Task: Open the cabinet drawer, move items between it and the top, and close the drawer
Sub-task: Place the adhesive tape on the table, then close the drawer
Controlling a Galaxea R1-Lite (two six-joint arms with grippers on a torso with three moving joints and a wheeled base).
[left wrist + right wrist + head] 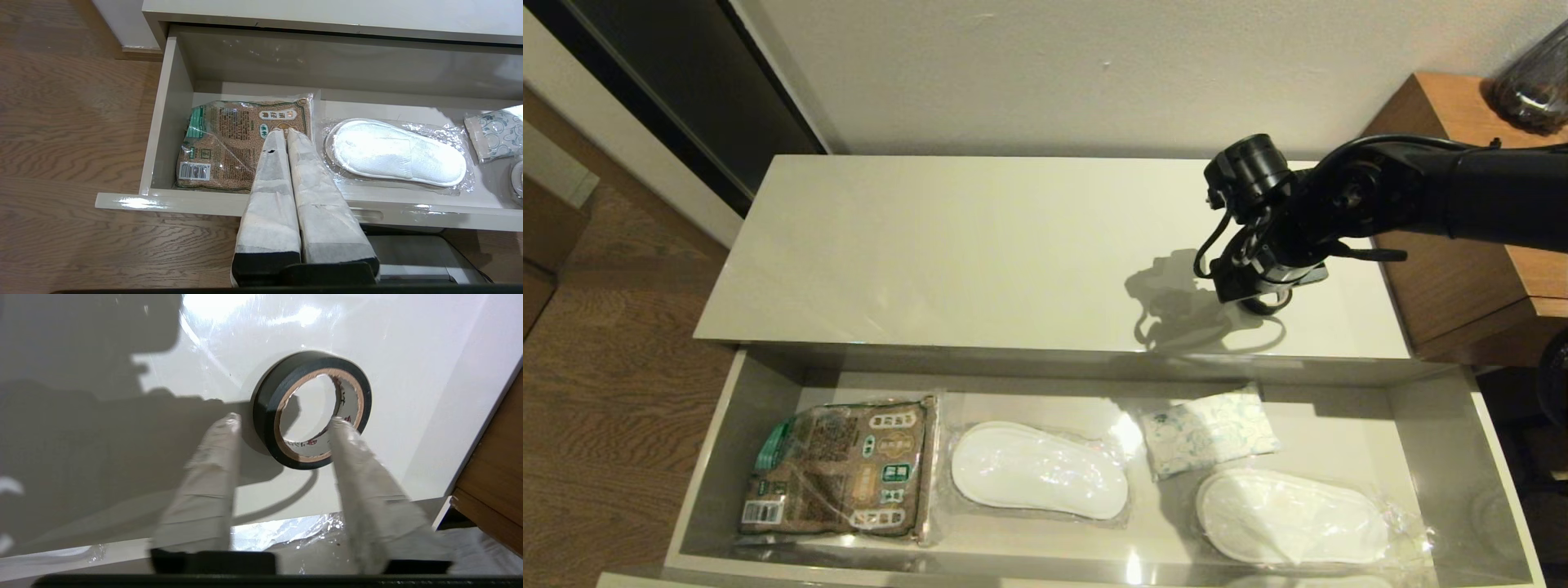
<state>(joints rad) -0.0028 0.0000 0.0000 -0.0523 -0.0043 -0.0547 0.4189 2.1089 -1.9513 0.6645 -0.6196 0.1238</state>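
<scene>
Right wrist view — tape roll (312,410) on top (122,465), between parted right end effector (284,420) fingers

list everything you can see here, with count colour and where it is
cabinet top: 1, glossy off-white, behind the open drawer
drawer: 1, grey-beige, pulled open
tape roll: 1, black with a brown core, lying on the cabinet top near its right end
printed packet: 1, brown and green, left end of the drawer
wrapped slippers: 2 packs, white in clear plastic, drawer middle and right
sachet: 1, white with pale print, drawer, between the slipper packs
wooden unit: 1, brown, right of the cabinet
floor: wood, brown, left
right gripper: open, one finger outside the tape roll and one at its hole
left gripper: shut, above the drawer's front, holding nothing
</scene>
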